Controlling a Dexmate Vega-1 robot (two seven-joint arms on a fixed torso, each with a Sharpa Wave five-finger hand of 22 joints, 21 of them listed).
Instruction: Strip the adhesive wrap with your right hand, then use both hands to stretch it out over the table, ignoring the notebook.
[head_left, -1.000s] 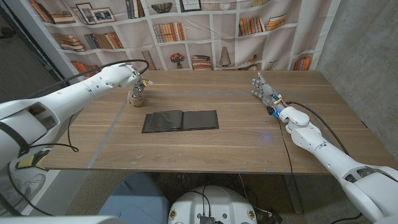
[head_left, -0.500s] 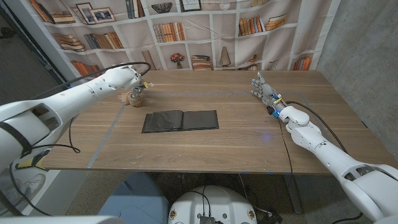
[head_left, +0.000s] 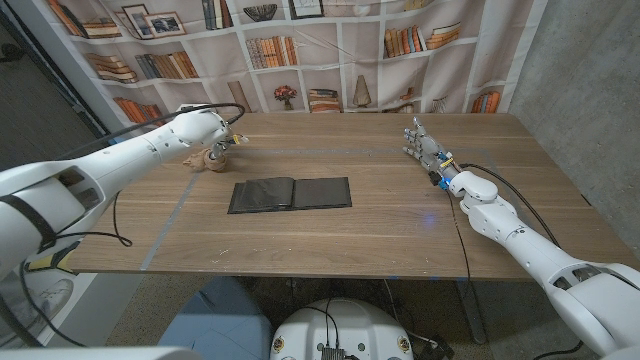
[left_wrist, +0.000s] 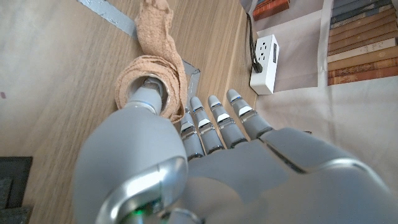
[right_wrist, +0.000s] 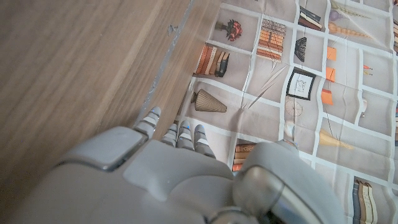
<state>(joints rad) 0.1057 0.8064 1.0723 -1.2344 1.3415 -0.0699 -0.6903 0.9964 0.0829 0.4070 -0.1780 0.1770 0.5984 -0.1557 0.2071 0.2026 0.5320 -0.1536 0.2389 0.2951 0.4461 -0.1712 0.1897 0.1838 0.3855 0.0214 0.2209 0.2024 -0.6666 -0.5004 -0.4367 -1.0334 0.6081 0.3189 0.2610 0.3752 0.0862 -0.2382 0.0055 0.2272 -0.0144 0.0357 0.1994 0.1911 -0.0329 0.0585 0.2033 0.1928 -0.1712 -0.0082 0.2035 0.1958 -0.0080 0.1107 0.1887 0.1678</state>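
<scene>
The tan adhesive wrap roll (head_left: 210, 156) is seen near the tabletop's (head_left: 400, 215) far left corner, its core entered by a finger of the left hand (head_left: 222, 138). The right hand (head_left: 425, 145) is held empty near the far right corner, fingers apart. A black notebook (head_left: 290, 194) lies open between them, mid-tabletop.

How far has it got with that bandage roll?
Barely begun. The left hand has a finger in the core of the tan adhesive wrap roll, a short tail loose. The right hand waits apart, holding nothing. Stripping and stretching remain; the black notebook lies untouched.
</scene>
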